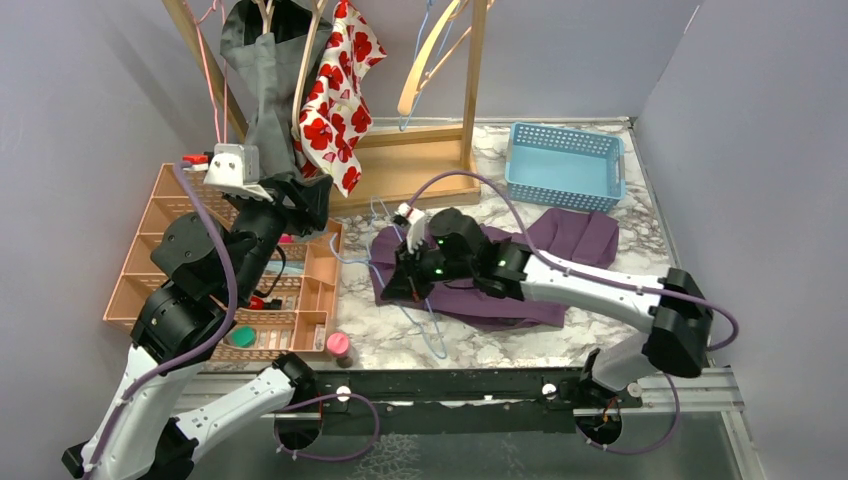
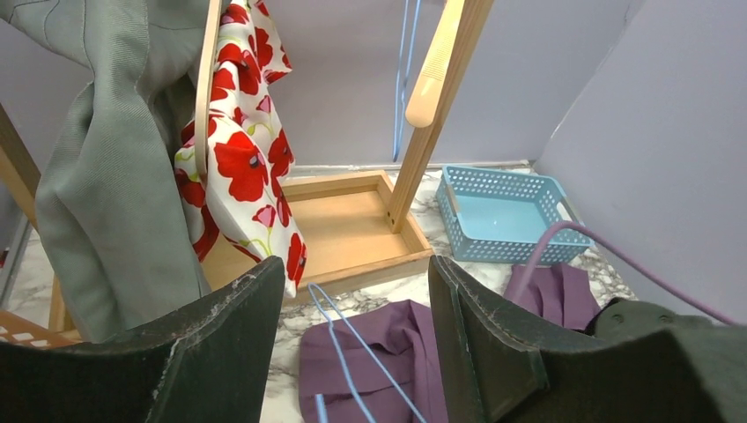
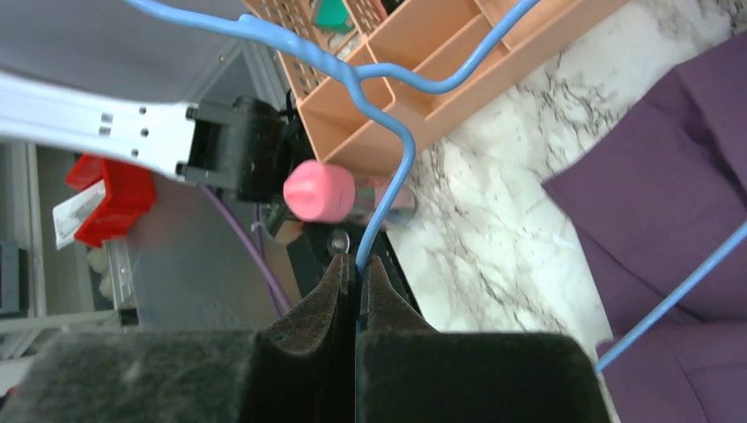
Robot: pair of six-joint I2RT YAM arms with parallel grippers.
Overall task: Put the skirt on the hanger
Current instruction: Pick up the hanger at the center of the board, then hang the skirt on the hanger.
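Purple fabric skirt (image 1: 575, 240) lies spread on the white marble table (image 1: 635, 255), partly under the right arm. Left gripper (image 2: 352, 282) hangs near the wooden rack (image 2: 352, 220), jaws wide apart, empty. Right gripper (image 3: 357, 264) is pinched tight on the thin blue wire hanger (image 3: 386, 207).

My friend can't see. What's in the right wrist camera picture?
The right gripper is shut on a blue hanger above the marble table. The purple skirt lies at right; a pink cap and an orange tray sit beyond.
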